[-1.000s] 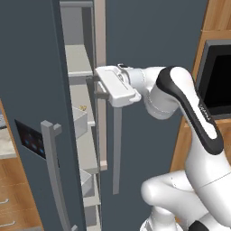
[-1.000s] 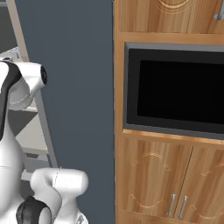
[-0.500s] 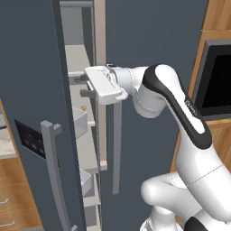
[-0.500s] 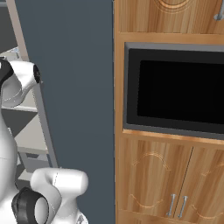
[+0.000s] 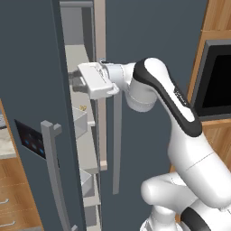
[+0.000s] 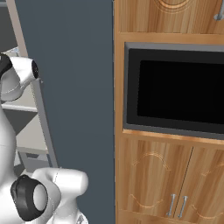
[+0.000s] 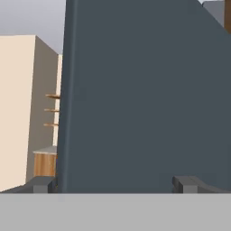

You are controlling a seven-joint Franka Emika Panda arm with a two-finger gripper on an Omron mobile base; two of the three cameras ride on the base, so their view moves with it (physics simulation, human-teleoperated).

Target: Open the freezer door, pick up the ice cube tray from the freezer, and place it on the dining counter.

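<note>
Door-opening step, not finished. Freezer door (image 5: 31, 113) stands partly ajar, its bar handle (image 5: 54, 176) nearest the left base camera and untouched. Further in, the hand (image 5: 77, 83) sits in the gap at the door's inner edge, fingers apart, gripping nothing; in the hand view the tips straddle a dark slate panel. Behind it, the freezer (image 5: 81, 58) shelves show through the gap. Ice cube tray: can't make it out. Next, I'd guess: push the door wider, then reach for a shelf.
</note>
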